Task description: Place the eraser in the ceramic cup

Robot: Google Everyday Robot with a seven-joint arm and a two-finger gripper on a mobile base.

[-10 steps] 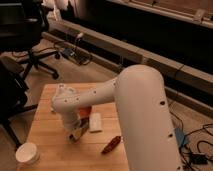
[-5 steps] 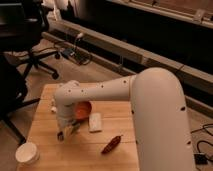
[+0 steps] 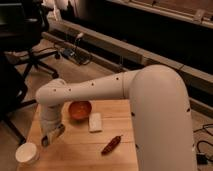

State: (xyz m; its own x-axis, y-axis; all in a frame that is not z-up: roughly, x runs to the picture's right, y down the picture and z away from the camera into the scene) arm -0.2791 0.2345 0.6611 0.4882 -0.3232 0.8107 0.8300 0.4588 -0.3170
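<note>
1. The hand [image 3: 49, 139] hangs low over the left part of the wooden counter [image 3: 82, 152]. It is clenched around the eraser [image 3: 55, 133], which sits slanted in its grip.
2. The ceramic cup [image 3: 27, 153] stands upright near the hand, at the counter's near-left corner, not touching it.
3. An orange bowl [image 3: 80, 109], a white block [image 3: 95, 122] and a red chili-shaped thing [image 3: 111, 145] lie further right.
</note>
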